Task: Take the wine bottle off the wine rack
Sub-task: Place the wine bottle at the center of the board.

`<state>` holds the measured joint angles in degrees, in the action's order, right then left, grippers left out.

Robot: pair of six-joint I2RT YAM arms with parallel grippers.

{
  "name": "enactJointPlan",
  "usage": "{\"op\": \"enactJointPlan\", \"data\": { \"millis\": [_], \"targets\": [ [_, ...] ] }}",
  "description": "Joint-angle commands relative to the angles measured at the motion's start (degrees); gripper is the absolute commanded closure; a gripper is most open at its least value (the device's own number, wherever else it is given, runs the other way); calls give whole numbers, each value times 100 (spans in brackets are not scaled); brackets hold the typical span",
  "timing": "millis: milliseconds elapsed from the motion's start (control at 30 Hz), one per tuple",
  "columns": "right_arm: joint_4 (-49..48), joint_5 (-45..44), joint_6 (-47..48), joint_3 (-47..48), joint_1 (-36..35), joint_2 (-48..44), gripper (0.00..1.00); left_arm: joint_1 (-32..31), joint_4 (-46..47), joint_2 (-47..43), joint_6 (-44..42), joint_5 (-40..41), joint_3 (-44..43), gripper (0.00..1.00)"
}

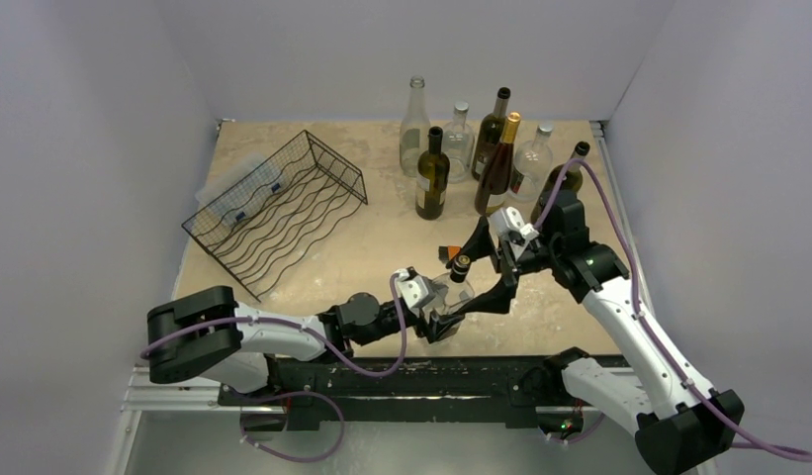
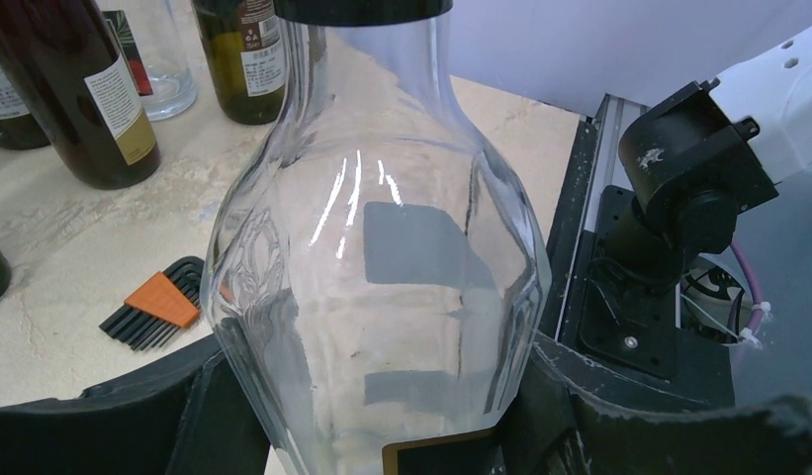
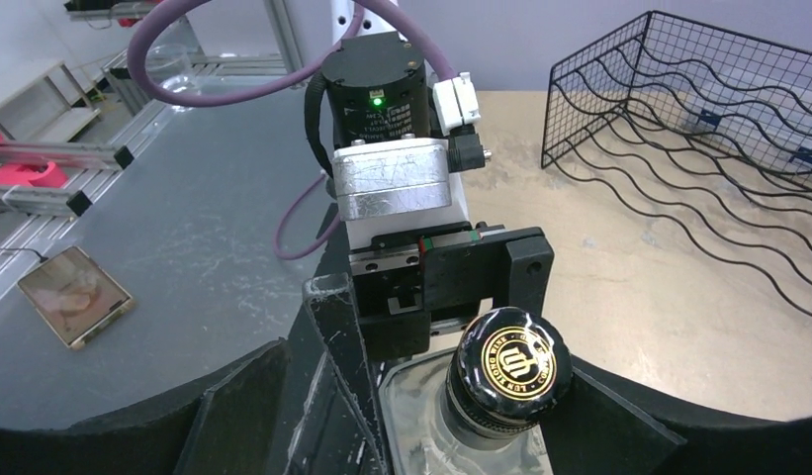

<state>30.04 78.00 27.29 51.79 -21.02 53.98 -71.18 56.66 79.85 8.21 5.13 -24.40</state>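
- The rack (image 1: 273, 203) lies on the far left of the counter (image 1: 382, 233). Its wavy wire shelves face up and right. Something pale with blue marks shows through the mesh on its far side, but it is too faint to name.
- The left arm reaches in from the near left, and the left claw (image 2: 382, 435) grips the bottle (image 2: 382, 257). One black finger presses each side of the wide, clear glass belly.
- The bottle is off the rack and well to its right, at the near middle of the counter. It is held roughly upright, with its black cap (image 3: 510, 368) on top. The cap carries a gold emblem. I cannot tell whether the base touches the counter.
- A set of hex keys (image 2: 154, 307) in an orange holder lies flat on the counter just beyond the bottle.
- The right claw (image 3: 486, 396) comes in from the right at cap height. It is open, with its jaws wide to either side of the bottle's neck and a gap showing on one side. I cannot tell whether the other jaw touches.
- Seven standing bottles (image 1: 432, 173) are grouped at the far middle and right, some clear and some dark. The rightmost is partly hidden behind the right arm.
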Motion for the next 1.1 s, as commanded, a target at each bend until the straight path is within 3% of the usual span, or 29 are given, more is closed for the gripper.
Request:
{"op": "enactJointPlan", "data": {
  "millis": [0,233,400,533,600,900,1000,1067],
  "targets": [
    [-562,328,-528,-104,35,-25,13,-45,1411,-9,175,-119,-471,100],
    [-1446,389,-1363,-385,104,-76,37,-45,1526,87,223,-136,-517,100],
    [-2382,773,-2292,-586,165,-54,69,-45,1559,118,263,-135,-530,100],
    [-2699,979,-2549,-636,316,-90,88,-45,1555,133,346,-77,-498,100],
    [-2748,1033,-2561,-644,397,-125,100,-45,1550,157,420,-58,-489,91],
    [-2705,940,-2540,-565,891,-371,100,-45,1483,281,740,62,-448,16],
    [-2595,919,-2463,-513,1137,-405,100,-45,1387,193,734,117,-379,3],
    [-2511,904,-2408,-480,1272,-413,100,-45,1260,71,693,154,-318,0]
  ]
}}
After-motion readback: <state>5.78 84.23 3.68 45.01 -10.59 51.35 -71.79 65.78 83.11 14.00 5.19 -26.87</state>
